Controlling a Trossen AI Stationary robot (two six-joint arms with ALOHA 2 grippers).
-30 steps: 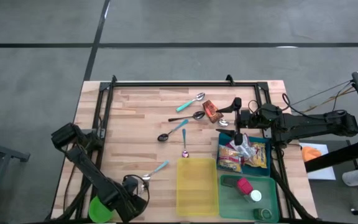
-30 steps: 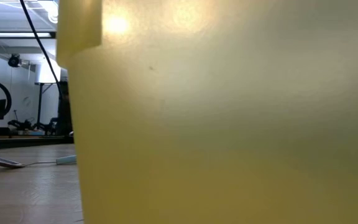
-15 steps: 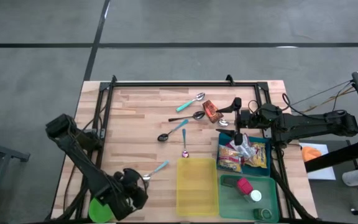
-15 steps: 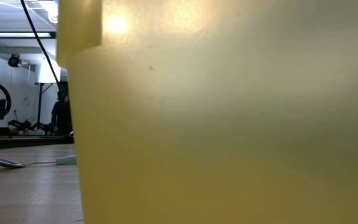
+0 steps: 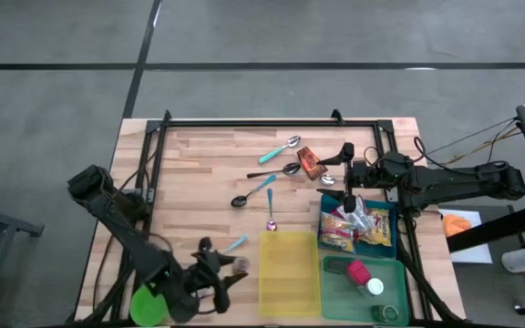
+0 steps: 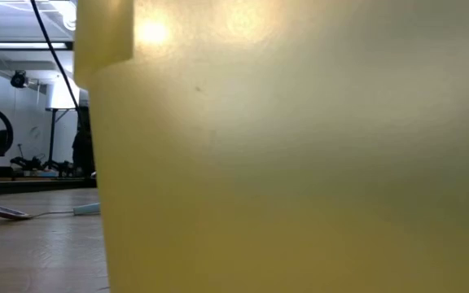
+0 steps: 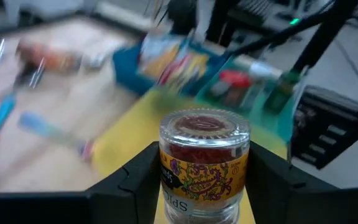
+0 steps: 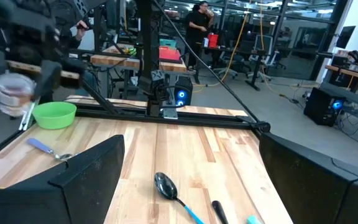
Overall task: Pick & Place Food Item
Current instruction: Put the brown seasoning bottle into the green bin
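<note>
Glass, with a yellow and purple label and dark red contents, the spice jar (image 7: pixel 204 167) sat clamped upside down in the left pincer (image 5: pixel 231 273), one dark finger (image 7: pixel 138 180) pressed to each side of it. Seen from above, the jar (image 5: pixel 241 264) was at the near edge of the wooden bench (image 5: pixel 199 182), just beside the yellow bin (image 5: pixel 289 273) and close to a blue-handled spoon (image 5: pixel 235 243). A green bowl (image 5: pixel 149 305) lay behind the left arm at the near left corner. Beyond the yellow bin stood a green bin (image 5: pixel 365 290) with bottles and a blue bin (image 5: pixel 358 223) with snack packets. The right pincer (image 5: pixel 346 173) waited by the blue bin at the bench's right side, spread wide and holding nothing, near a small brown packet (image 5: pixel 311 163) and several more spoons (image 5: pixel 281 170).
</note>
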